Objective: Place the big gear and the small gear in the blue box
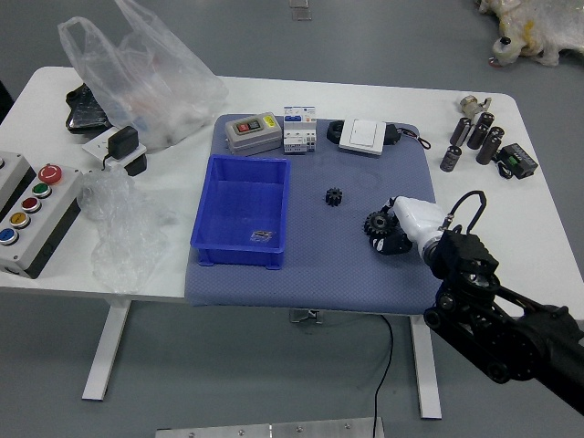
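Grasping big gear (376, 224), robot hand (420, 223) borders open mat (324, 265).

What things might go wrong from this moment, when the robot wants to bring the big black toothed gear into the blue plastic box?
The big black gear sits at the edge of the right hand, so it might slip if the hold is weak. The small black gear lies near the path to the blue box; a low move may push it. The box's raised wall could catch the big gear.
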Available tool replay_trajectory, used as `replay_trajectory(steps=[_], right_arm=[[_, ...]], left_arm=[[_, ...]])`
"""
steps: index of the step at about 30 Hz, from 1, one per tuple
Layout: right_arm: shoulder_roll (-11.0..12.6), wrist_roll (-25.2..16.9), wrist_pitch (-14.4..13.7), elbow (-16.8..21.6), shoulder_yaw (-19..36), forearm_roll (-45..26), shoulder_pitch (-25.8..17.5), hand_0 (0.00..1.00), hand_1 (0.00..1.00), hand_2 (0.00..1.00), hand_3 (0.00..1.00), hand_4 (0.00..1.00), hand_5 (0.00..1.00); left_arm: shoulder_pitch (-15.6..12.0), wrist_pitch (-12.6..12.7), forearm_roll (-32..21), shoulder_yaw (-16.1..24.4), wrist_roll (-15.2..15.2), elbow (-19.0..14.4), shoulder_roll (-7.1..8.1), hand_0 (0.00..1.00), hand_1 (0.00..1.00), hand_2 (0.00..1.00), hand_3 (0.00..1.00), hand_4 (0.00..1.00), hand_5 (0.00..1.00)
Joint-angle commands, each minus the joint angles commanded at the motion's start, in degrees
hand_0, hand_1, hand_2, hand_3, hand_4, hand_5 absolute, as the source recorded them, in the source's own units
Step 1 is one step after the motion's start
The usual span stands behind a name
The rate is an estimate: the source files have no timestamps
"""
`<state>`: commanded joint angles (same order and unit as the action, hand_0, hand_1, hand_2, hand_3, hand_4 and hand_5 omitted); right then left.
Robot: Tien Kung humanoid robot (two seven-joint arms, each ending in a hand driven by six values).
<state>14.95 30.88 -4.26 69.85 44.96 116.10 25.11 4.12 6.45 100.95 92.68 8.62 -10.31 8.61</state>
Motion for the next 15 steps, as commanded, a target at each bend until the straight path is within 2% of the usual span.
replay_trajectory(steps=[8, 15], right_arm=[[0.21, -0.57, -1.82, 0.26, 0.36, -0.09, 0.50, 0.189, 0.313, 0.419, 0.407, 0.612, 0.133], [0.73, -0.51, -2.06, 1.21, 0.95, -0.09, 2.79, 0.188, 0.313, 0.411, 0.414, 0.610, 0.142]], left_arm=[[-0.15, 0.05, 0.07, 0.13, 0.18, 0.00, -0.07, 0.617, 0.473, 0.494, 0.652, 0.694, 0.322], [-0.26, -0.01, 0.80, 0.64, 0.63, 0.00, -0.12, 0.617, 0.473, 0.496, 0.652, 0.694, 0.321]])
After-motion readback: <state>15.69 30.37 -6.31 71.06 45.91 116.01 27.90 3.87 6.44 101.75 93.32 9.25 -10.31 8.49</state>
